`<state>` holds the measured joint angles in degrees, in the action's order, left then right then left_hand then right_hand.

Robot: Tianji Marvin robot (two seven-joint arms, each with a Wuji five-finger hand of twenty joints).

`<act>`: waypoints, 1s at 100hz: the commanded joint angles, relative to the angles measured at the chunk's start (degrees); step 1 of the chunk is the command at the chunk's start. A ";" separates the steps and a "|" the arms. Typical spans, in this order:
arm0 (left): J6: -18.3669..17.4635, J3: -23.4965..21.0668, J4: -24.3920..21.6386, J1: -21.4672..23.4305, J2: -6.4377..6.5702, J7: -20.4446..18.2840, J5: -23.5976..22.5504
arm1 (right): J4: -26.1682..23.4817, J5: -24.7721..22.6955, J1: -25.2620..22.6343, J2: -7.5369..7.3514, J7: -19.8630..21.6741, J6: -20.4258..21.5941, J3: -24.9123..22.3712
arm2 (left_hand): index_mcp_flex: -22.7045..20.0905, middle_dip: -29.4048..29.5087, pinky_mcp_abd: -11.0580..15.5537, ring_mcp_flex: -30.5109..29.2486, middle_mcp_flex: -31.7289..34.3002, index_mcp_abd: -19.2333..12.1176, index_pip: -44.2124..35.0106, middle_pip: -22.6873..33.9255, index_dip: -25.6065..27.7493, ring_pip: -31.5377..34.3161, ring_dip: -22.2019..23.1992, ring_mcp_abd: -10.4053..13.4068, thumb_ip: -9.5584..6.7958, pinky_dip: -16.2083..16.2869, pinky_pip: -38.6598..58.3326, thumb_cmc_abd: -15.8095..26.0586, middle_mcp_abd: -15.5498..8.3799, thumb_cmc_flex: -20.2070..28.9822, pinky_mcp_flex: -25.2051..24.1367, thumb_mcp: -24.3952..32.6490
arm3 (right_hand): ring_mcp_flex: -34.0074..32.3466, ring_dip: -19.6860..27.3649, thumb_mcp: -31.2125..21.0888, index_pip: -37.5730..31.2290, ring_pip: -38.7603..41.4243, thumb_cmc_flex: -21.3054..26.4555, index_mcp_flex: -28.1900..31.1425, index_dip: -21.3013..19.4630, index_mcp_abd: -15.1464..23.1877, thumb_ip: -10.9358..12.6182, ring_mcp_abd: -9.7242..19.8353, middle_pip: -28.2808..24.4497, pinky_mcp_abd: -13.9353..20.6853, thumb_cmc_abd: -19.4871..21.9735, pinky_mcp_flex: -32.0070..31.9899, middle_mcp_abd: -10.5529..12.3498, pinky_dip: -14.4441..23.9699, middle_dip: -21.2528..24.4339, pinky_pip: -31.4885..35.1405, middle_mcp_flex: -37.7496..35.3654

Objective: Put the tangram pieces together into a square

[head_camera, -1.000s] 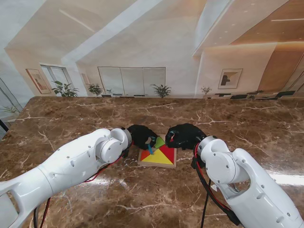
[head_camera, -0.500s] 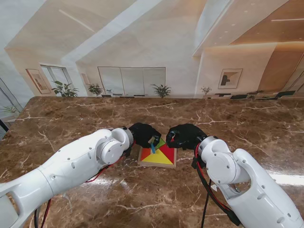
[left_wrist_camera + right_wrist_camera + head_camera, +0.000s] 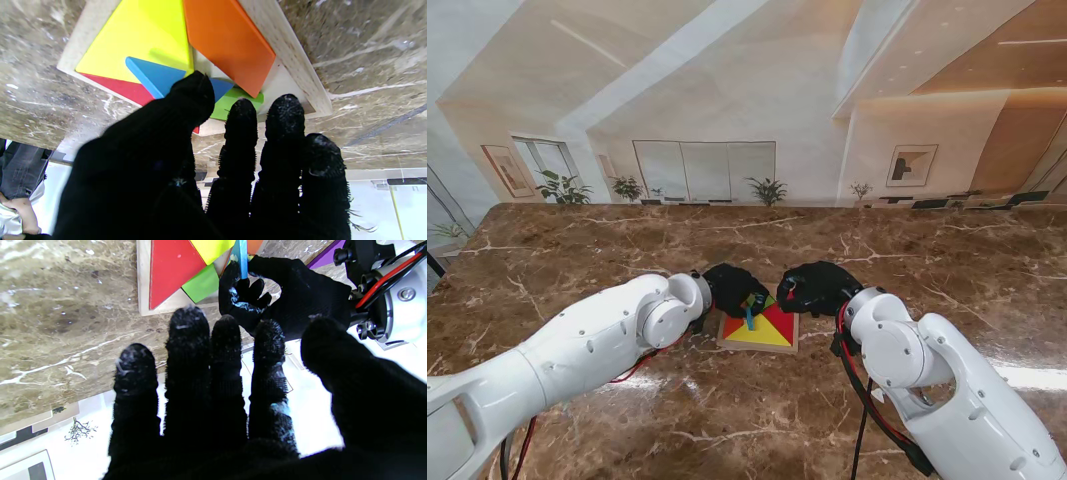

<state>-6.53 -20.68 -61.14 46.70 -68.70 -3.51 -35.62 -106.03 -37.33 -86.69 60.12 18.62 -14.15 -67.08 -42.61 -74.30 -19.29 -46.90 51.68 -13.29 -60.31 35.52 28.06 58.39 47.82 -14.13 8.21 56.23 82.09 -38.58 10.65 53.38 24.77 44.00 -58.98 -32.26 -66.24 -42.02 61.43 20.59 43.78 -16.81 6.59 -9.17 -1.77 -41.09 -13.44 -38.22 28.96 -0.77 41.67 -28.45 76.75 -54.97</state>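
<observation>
On the marble table (image 3: 577, 250), a wooden tray (image 3: 758, 346) holds yellow (image 3: 140, 40), orange (image 3: 227, 36), red (image 3: 170, 270) and green (image 3: 200, 283) pieces; left hand (image 3: 733, 288) pinches the blue triangle (image 3: 153, 75) above it, while right hand (image 3: 817, 285) hovers spread.

No readable text, labels, brands, numbers or signs anywhere: none on the tangram pieces, wooden tray, marble table, gloves or arms.

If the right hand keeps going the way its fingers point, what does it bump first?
Probably the left hand, which holds the blue piece just ahead of the right hand; depth is hard to judge.
</observation>
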 commanded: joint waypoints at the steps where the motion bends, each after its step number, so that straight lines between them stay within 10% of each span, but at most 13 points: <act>1: -0.19 0.34 0.58 -0.69 -0.40 -0.02 -0.65 | 0.13 0.35 -0.41 0.00 0.93 -0.38 0.06 | -1.80 0.33 0.58 -0.68 0.82 -1.63 -2.18 -0.33 1.77 0.02 -0.45 -0.75 -0.43 -0.42 1.76 -0.13 -0.72 1.85 0.06 1.28 | -2.49 0.40 0.16 -1.09 0.92 -2.54 0.74 0.09 -0.37 0.38 -0.28 -0.44 -0.51 1.19 0.26 -0.06 -0.39 0.12 2.36 -1.24; 63: 2.52 4.63 1.85 -3.44 -0.82 0.21 -4.57 | 0.32 0.58 -0.42 0.03 0.81 -0.36 0.04 | -1.07 0.74 0.93 -0.51 0.11 -1.72 -1.87 -1.29 1.60 -0.47 -0.66 -0.10 -0.38 -0.79 1.37 0.69 -0.79 1.53 0.01 0.48 | -2.52 0.40 0.11 -1.15 0.93 -2.46 0.77 0.20 -0.47 0.37 -0.36 -0.45 -0.52 1.17 0.24 -0.14 -0.42 0.12 2.36 -1.25; 100: 3.97 5.12 2.14 -3.57 -1.02 0.32 -4.94 | 0.46 0.95 -0.34 0.05 0.76 -0.44 0.10 | 3.27 1.79 1.60 0.54 -2.01 3.56 5.32 -3.34 -4.74 -0.91 -0.72 0.89 -0.53 -1.50 0.54 2.12 -0.55 2.32 -0.48 -0.81 | -2.56 0.39 0.11 -1.17 0.97 -2.47 0.75 0.21 -0.44 0.36 -0.40 -0.47 -0.48 1.16 0.25 -0.16 -0.43 0.12 2.38 -1.29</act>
<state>-2.79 -15.81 -59.38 43.41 -69.39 -3.28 -40.41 -105.92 -36.84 -86.68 60.12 18.55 -14.22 -67.05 -41.19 -72.86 -18.93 -46.91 51.68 -10.69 -56.06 32.70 25.49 57.74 47.77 -13.35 8.21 55.77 82.01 -37.16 10.51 53.38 24.77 43.83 -58.98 -32.25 -66.24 -42.03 61.43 20.59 43.78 -16.81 6.59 -9.17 -1.78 -41.09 -13.44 -38.22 28.97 -0.78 41.54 -28.45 76.76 -54.97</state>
